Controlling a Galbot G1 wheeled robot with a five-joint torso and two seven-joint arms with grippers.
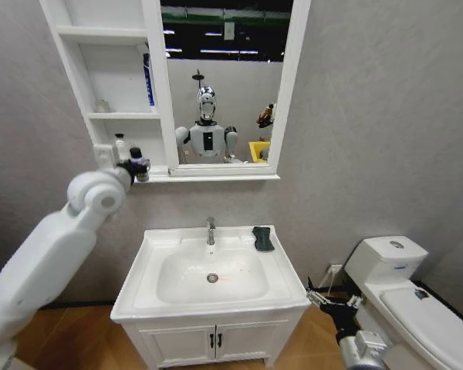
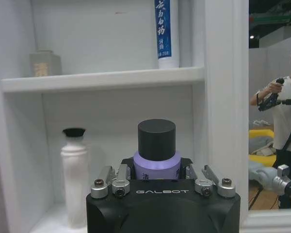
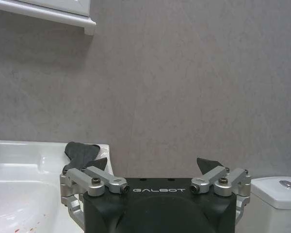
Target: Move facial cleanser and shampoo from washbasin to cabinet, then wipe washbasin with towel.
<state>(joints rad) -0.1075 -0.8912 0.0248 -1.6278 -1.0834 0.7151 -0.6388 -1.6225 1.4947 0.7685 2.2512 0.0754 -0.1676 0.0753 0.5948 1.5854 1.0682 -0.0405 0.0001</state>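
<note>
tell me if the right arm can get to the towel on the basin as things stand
Probably yes: the right gripper hangs open beside the washbasin, and the towel lies uncovered at the back right corner, nothing between them.

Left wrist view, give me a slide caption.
Left end effector holds a purple, black-capped bottle at the cabinet's bottom niche, beside a white bottle.

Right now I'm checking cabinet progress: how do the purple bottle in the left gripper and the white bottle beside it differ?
The purple bottle is squat with a wide, flat black cap; the white bottle is tall and slim with a small black cap. The purple bottle sits gripped in the left gripper, while the white bottle stands free on the shelf of the cabinet. Both are upright, black-capped and in the lowest niche.
</note>
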